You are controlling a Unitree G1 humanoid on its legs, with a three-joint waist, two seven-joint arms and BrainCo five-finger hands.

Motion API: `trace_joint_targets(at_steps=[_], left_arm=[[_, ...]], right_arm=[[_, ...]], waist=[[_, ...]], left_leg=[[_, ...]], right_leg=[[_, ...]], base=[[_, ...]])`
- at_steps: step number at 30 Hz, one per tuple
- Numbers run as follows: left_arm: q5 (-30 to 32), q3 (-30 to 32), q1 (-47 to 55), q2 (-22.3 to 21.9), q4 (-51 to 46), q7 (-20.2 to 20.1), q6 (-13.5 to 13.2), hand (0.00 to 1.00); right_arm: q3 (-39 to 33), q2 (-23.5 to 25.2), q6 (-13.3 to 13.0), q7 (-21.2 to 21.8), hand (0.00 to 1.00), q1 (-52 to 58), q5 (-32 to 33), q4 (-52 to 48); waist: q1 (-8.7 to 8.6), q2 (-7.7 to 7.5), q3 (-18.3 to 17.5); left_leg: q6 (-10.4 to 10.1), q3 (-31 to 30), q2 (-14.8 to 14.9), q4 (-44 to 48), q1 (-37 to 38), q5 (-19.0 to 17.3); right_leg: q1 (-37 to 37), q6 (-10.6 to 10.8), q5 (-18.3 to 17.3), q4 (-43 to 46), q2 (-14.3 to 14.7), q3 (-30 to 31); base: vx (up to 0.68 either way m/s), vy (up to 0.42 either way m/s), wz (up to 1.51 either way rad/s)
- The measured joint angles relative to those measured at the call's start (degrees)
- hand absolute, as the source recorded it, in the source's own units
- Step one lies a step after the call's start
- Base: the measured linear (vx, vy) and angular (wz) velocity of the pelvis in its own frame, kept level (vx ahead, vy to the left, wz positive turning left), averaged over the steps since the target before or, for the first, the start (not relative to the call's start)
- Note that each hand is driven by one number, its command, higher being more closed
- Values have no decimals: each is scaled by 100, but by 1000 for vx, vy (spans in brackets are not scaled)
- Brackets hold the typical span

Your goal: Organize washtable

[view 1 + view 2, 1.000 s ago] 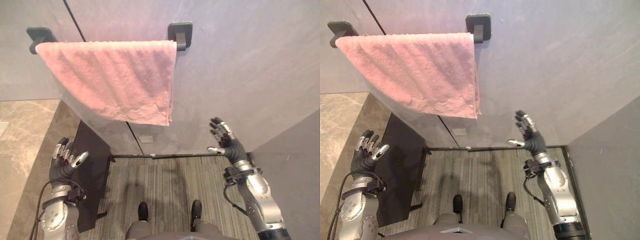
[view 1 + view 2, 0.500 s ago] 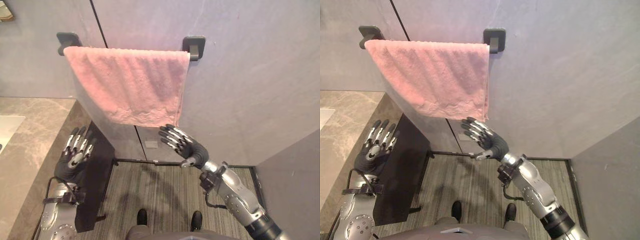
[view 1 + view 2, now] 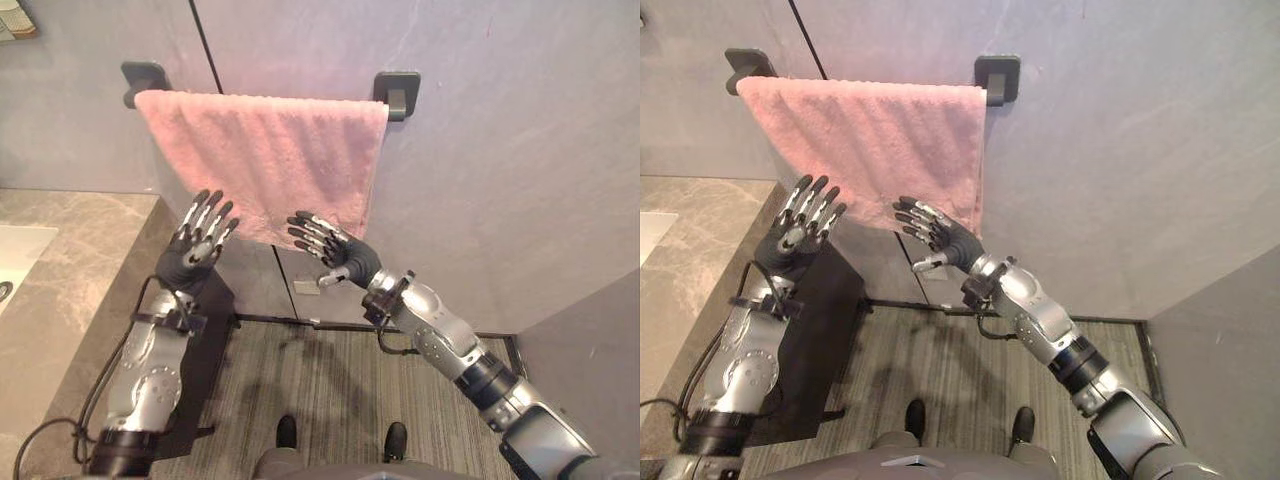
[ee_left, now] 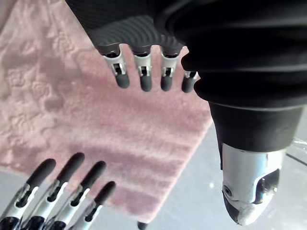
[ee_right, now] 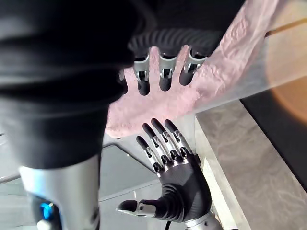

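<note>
Eye views: pink towel (image 3: 265,160) is hanging spread over the wall rail (image 3: 398,90), beside the counter (image 3: 60,270). Left hand (image 3: 195,250) is lifting higher than half a second ago. Right hand (image 3: 335,255) is moving to the towel's lower edge. Both are splayed, holding nothing.

Left wrist view: towel is showing just past the straight fingers.

Right wrist view: left hand is spreading flat below the towel's hem.

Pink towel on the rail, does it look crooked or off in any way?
Slightly: the pink towel hangs spread flat, but its lower hem slants, sitting lower toward the right bracket. No damage shows.
</note>
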Motion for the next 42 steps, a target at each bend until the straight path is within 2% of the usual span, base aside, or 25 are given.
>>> trace_joint_targets(at_steps=[6,11,15,20,23,31,34,36,42], left_arm=[[-107,-403,-869,89,793,347,-56,0],[-157,-455,-1609,89,1406,673,-66,0],[-242,-475,-2447,95,1865,828,-138,0],[-350,-533,-3246,163,2525,1003,-199,0],[-429,-651,-3399,344,2675,1076,-204,0],[-563,-567,-3723,360,3085,1378,-238,0],[-561,-365,-3727,336,3508,1441,-235,0],[-554,-192,-3687,311,3855,1519,-205,0],[-524,14,-3461,272,4251,1579,-133,0]], right_arm=[[5,288,0,-439,0,-637,-102,624],[-98,503,-4,-799,0,-1255,-49,958],[-403,812,-37,-970,0,-1978,-44,1437],[-651,1031,-86,-1240,0,-2624,-39,2033],[-876,1082,-91,-1366,0,-2657,-33,2152],[-1154,958,-90,-1598,0,-2731,180,2183],[-1258,851,-76,-1605,0,-2731,183,2222],[-1474,788,-75,-1629,0,-2730,412,2277],[-1864,635,-76,-1653,0,-2561,635,2397]], waist=[[46,8,7],[70,21,60],[124,34,417],[139,55,568],[134,51,583],[103,21,851],[35,20,854],[-6,10,865],[-38,0,883]], left_leg=[[-13,1,8,6,-123,14],[-14,17,12,7,-215,37],[-20,29,26,6,-278,63],[-23,33,52,7,-455,147],[-26,79,44,7,-458,154],[-22,221,41,7,-476,172],[-19,273,40,6,-464,180],[-19,333,42,6,-439,182],[-28,399,53,2,-394,188]], right_leg=[[-125,-10,61,-2,7,23],[-227,-18,109,-3,13,52],[-311,-46,171,-21,24,83],[-496,-83,227,-6,44,91],[-520,-77,231,-6,42,136],[-627,-83,319,-3,59,295],[-648,-85,345,-2,60,340],[-668,-91,370,-3,66,401],[-671,-96,381,-18,82,477]], base=[[0,0,0],[-7,1,-1],[-71,-4,-3],[-20,-4,-1],[27,4,-6],[-16,3,-9],[-21,3,-10],[-31,0,-13],[-26,-3,-8]])
